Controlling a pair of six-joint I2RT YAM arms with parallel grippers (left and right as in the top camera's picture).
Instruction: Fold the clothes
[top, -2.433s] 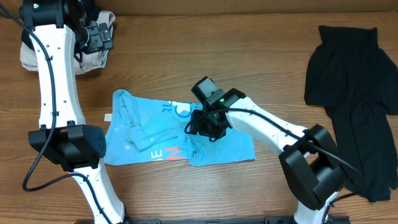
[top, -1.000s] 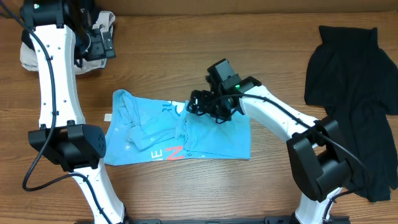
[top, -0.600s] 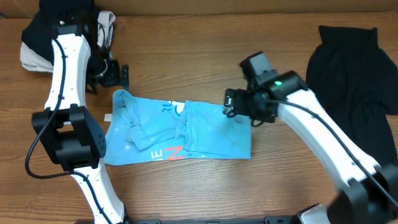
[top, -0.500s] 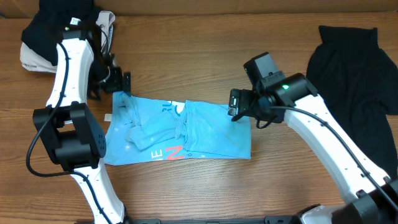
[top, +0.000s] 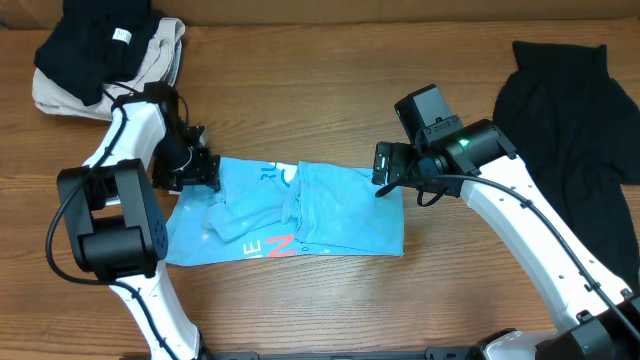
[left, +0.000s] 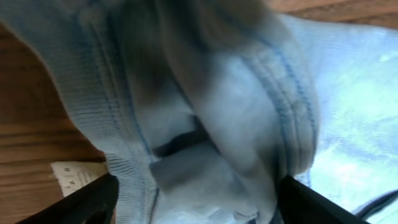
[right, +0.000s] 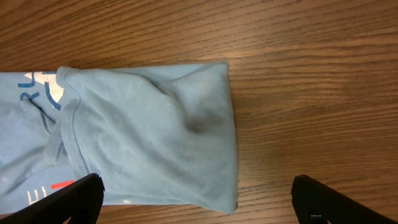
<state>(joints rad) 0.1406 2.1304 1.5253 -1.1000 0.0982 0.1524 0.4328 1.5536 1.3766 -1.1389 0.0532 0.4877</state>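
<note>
Left end effector (top: 193, 168) — jaws spread wide — straddles the bunched left edge of the light-blue T-shirt (top: 340, 215); right end effector (top: 385, 172) hangs released over its right edge.

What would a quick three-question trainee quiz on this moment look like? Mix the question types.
1. True or false: the right gripper is clamped on the light-blue T-shirt.
2. In the left wrist view, what sits between the jaws of the left gripper? A. nothing B. light-blue cloth C. black cloth
3. Fill in: the lone garment at the far right of the overhead view is ___ in colour.

Key: 1 false, its jaws stand open with nothing between them; 2 B; 3 black.
</note>
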